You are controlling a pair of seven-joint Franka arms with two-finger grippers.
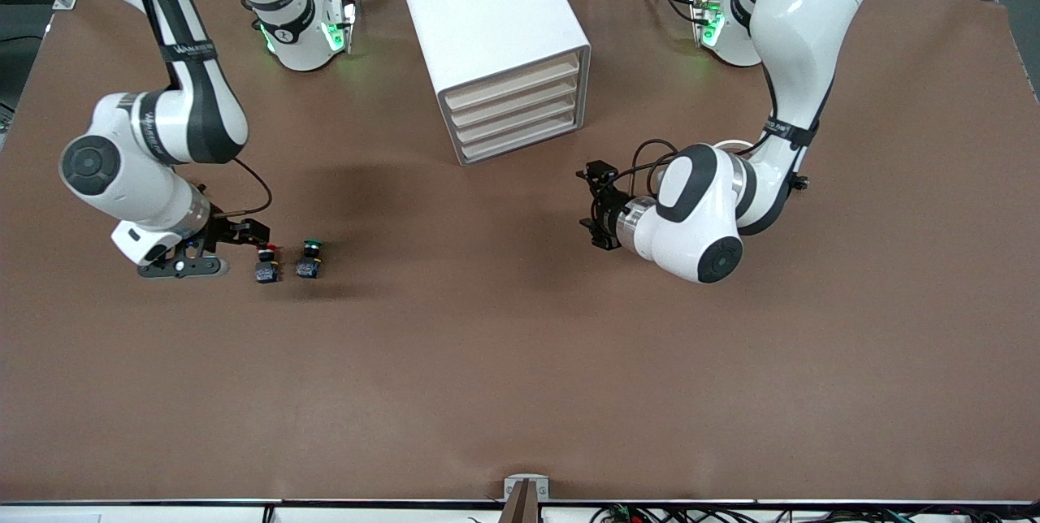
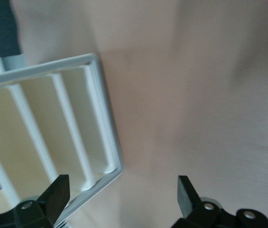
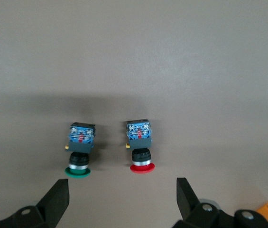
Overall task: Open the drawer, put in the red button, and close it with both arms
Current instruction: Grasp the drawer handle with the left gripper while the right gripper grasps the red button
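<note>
We see the right gripper (image 1: 258,240) spread open just beside the red button (image 1: 266,261), which lies next to the green button (image 1: 309,259), while the left gripper (image 1: 591,206) gapes near the cabinet (image 1: 487,36), its drawers (image 1: 517,111) shut, and we read no lettering.

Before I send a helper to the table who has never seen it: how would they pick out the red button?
Start at the white cabinet, then look nearer the front camera toward the right arm's end, by the open right gripper. Two small buttons lie side by side there. The red button is closer to that gripper; its neighbour, the green button, has a green cap.
</note>
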